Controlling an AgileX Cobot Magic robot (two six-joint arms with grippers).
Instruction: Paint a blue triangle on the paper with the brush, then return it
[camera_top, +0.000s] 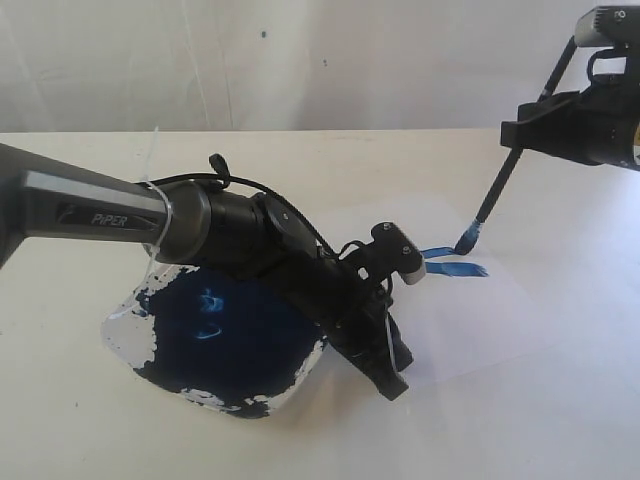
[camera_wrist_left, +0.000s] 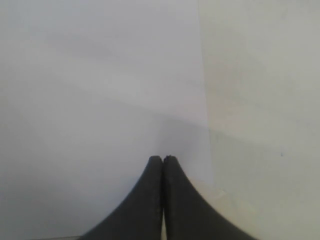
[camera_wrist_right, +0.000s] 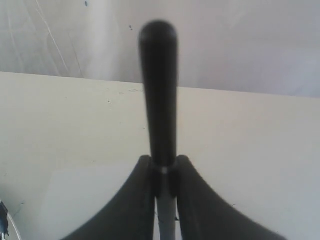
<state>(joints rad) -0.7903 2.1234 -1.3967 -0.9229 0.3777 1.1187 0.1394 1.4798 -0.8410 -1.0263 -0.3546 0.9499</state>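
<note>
1 brush (camera_top: 508, 180), 1 paper (camera_top: 480, 320), 1 paint dish (camera_top: 122, 332) — 2 grippers (camera_wrist_left: 163, 159) (camera_wrist_right: 164, 169)

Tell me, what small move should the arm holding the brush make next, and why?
Probably drag the brush tip down to the lower stroke's right end in the exterior view, closing the blue triangle. The bristles touch the paper at the upper stroke's end, and only two blue sides show, leaving that side open. The right jaws are shut on the handle.
</note>
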